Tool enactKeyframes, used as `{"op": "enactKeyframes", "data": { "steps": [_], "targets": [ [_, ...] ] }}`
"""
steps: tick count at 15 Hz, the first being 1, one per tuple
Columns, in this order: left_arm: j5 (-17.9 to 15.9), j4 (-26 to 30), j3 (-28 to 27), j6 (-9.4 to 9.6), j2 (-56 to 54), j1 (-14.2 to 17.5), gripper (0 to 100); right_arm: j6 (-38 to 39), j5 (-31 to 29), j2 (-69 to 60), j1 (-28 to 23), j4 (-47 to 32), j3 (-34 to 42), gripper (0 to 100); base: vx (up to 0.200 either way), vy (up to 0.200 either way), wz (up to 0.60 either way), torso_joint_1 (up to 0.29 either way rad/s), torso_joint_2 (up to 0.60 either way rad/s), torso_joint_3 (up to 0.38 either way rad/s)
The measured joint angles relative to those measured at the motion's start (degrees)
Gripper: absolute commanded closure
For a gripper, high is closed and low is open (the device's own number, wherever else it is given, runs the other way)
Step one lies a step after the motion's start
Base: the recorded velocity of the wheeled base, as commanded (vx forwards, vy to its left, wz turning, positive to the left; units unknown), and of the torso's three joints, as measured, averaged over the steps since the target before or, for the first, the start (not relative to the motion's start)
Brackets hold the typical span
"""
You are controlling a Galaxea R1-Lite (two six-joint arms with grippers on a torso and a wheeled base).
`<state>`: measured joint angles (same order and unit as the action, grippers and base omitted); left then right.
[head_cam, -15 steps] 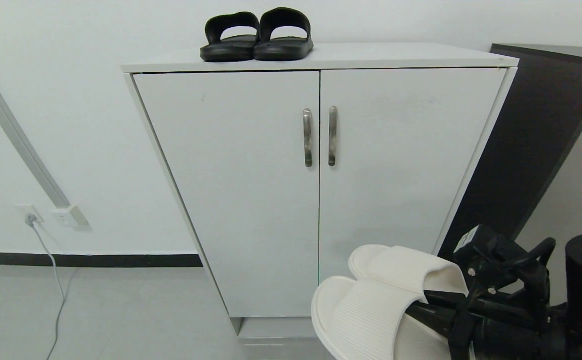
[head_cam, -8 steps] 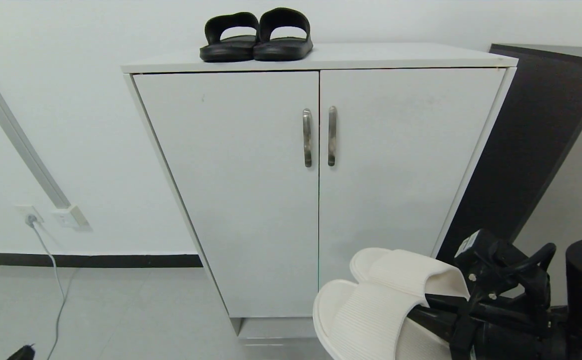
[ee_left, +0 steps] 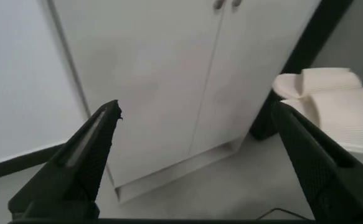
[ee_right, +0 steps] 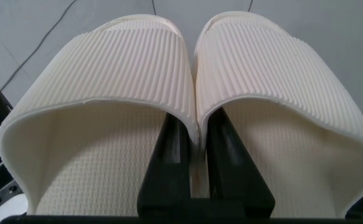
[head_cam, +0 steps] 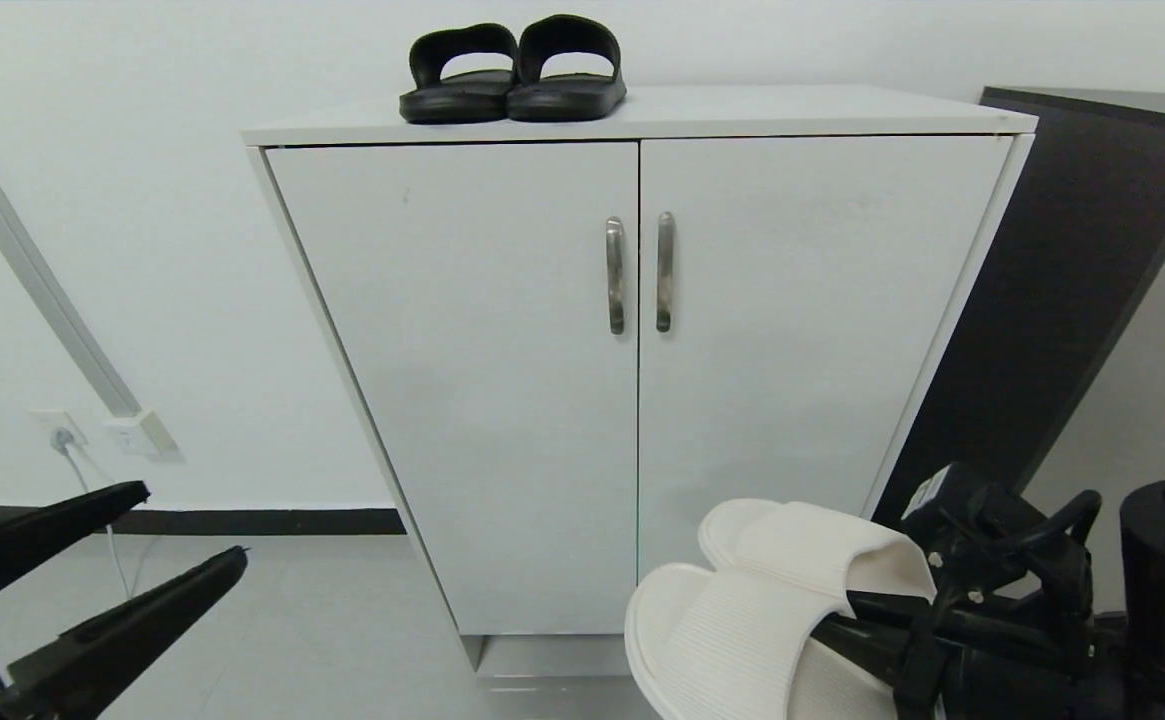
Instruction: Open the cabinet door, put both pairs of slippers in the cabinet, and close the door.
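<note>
The pair of white slippers [head_cam: 772, 600] is being gripped by the right end effector [head_cam: 872, 620], one finger inside each strap with the inner sides clamped between them, low in front of the cabinet's right door [head_cam: 802, 330]. The left end effector [head_cam: 192, 525] is being held wide open and empty, well apart from the handles [head_cam: 617, 275]. Both doors are being kept shut, with the black slippers [head_cam: 514, 75] on the cabinet top [head_cam: 792, 105]. Opening, stowing both pairs and closing are all being judged as left to do.

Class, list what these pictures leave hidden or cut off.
1. Inside of the cabinet: head view, its shut doors hide it.
2. Heels of the white slippers: head view, the right end effector and the bottom edge hide them.
3. Base of the left end effector: head view, cut off at the corner.
</note>
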<state>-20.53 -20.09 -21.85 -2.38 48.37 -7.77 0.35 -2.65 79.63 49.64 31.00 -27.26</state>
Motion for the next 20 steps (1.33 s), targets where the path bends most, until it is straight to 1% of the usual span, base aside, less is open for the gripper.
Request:
{"op": "enactKeyframes", "data": {
  "steps": [2,4,7,9,11,13,15,17,18,20],
  "targets": [
    [0.2,-0.6,-2.7,-0.05,4.0,-3.7,0,0.1,0.0,0.3,0.3,0.0,0.0,100,0.000,0.000,0.00,0.000,0.00,0.000],
    [0.3,-1.5,-5.5,-0.02,7.6,-6.8,0,0.2,-0.1,0.4,0.4,0.0,0.1,100,0.000,0.000,0.00,0.000,0.00,0.000],
    [0.7,-7.2,-8.7,-0.24,12.5,-9.8,0,0.2,-0.1,0.5,0.5,0.0,0.1,100,0.000,0.000,0.00,0.000,0.00,0.000],
    [3.2,-9.6,-10.0,-0.24,15.6,-12.1,0,0.2,-0.1,0.6,0.5,0.0,0.1,100,0.000,0.000,0.00,0.000,0.00,0.000],
    [5.7,-11.5,-11.8,-0.22,19.2,-15.5,0,0.2,-0.1,0.6,0.7,0.0,0.1,100,0.000,0.000,0.00,0.000,0.00,0.000],
    [7.3,-12.3,-14.8,-0.18,23.1,-20.2,0,0.3,-0.2,0.5,1.7,0.0,0.2,100,0.000,0.000,0.00,0.000,0.00,0.000],
    [7.6,-12.5,-18.4,-0.18,26.2,-23.5,0,0.6,-0.3,0.5,2.0,0.1,0.2,100,0.000,0.000,0.00,0.000,0.00,0.000],
    [7.2,-12.3,-23.3,-0.27,29.5,-25.2,0,0.6,-0.2,0.5,2.1,0.1,0.3,100,0.000,0.000,0.00,0.000,0.00,0.000],
    [6.4,-12.0,-26.3,-0.63,31.3,-26.2,0,0.6,-0.2,0.5,2.0,0.1,0.3,100,0.000,0.000,0.00,0.000,0.00,0.000],
    [4.7,-10.3,-31.9,-2.13,34.7,-28.5,0,0.8,-0.1,0.5,1.9,0.1,0.3,100,0.000,0.000,0.00,0.000,0.00,0.000]
  ]
}}
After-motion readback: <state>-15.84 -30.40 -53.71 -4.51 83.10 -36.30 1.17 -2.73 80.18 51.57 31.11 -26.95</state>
